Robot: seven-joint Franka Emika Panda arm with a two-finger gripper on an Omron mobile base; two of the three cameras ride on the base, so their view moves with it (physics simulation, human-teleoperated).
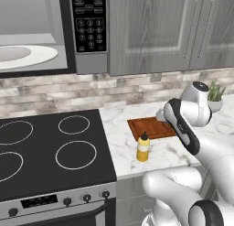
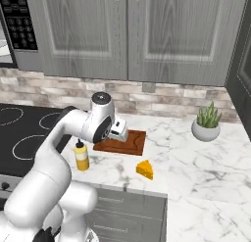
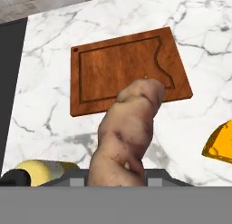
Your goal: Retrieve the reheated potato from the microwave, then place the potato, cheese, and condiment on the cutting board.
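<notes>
Tool [image 3: 118,180]: pinching the potato [image 3: 128,132] from both sides; the finger tips themselves show on either side of it at the bottom of the hand view.
Potato: held in the air above the worktop [image 3: 54,41], over the near edge of the cutting board [image 3: 120,64]; pale brown, lumpy, long axis pointing away from the hand.
Cutting board: flat on the marble worktop, right of the stove [image 1: 50,152], near the back wall; its surface is bare.
Condiment [image 1: 143,147]: upright on the worktop, near side of the board and toward its left end, close to the stove edge; not on the board.
Cheese [image 2: 145,169]: yellow wedge on the worktop, near side of the board and to its right, apart from it.
Microwave [image 1: 50,33]: mounted above the stove, door open, white plate [image 1: 23,56] visible inside.
Potted plant [image 2: 206,123]: on the worktop, far right, well apart from the board.
</notes>
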